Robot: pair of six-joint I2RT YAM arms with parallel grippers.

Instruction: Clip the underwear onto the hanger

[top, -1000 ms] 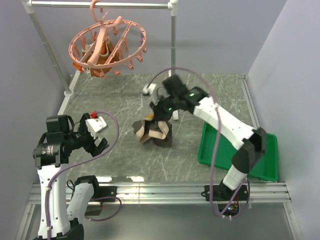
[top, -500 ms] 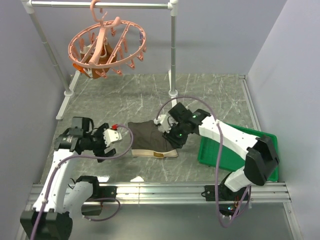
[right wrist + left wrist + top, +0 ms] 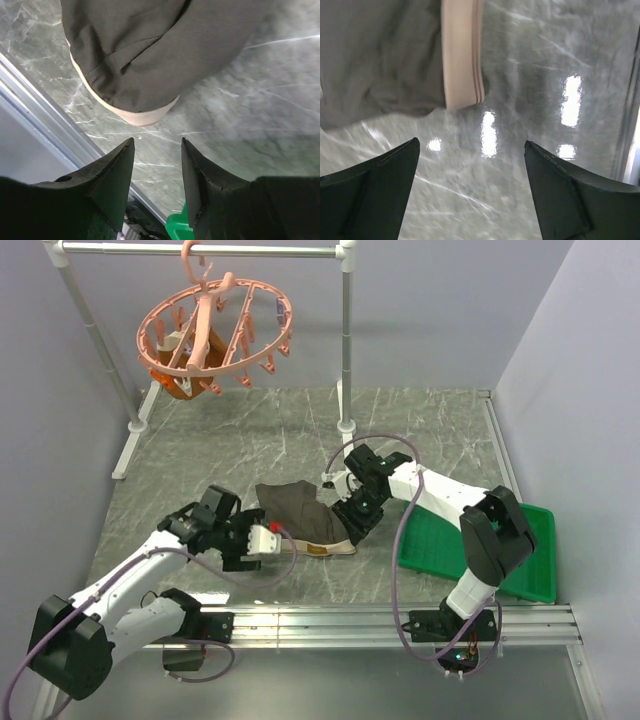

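The underwear [image 3: 298,512] lies flat on the table, dark olive-brown with its tan waistband [image 3: 318,548] at the near edge. My left gripper [image 3: 276,540] is open and empty just off its near left corner. In the left wrist view the underwear [image 3: 380,60] and waistband [image 3: 462,50] lie beyond the spread fingers [image 3: 370,195]. My right gripper [image 3: 351,528] is open and empty at the right near corner. The right wrist view shows the underwear [image 3: 140,50] just ahead of my gripper [image 3: 157,142]. The pink hanger [image 3: 215,335] hangs at the back left.
The hanger hangs from a white-grey pipe rack [image 3: 345,340] and holds a small orange-brown garment [image 3: 180,388]. A green tray [image 3: 480,545] sits at the right, by the right arm; its corner shows in the right wrist view [image 3: 175,227]. The table's metal rail [image 3: 320,620] runs along the front.
The underwear went from bunched under the right gripper to lying flat. My left arm swung in from the left to its near left corner. My right gripper let go and moved to its right corner.
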